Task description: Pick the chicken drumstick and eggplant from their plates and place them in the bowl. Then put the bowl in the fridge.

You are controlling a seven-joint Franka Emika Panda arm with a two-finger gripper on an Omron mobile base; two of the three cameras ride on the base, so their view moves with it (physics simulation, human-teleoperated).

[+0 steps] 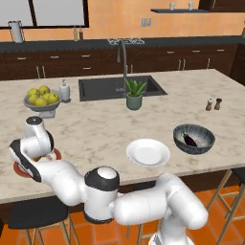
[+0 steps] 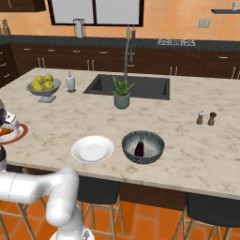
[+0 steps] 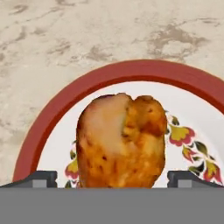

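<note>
One item done: eggplant (image 1: 190,140) sits in the bowl (image 1: 206,137), far from the claw (image 3: 112,177). Claw spread, fingers flanking the chicken drumstick (image 3: 121,141) on the red-rimmed plate (image 3: 48,117). Next, I'd say: pinch, lift, carry to bowl.

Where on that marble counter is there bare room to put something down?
Bare marble lies between the white plate and the potted plant, and right of the bowl toward the shakers. It is crowded at the left edge: the hand straddles the drumstick on the red-rimmed plate.
</note>
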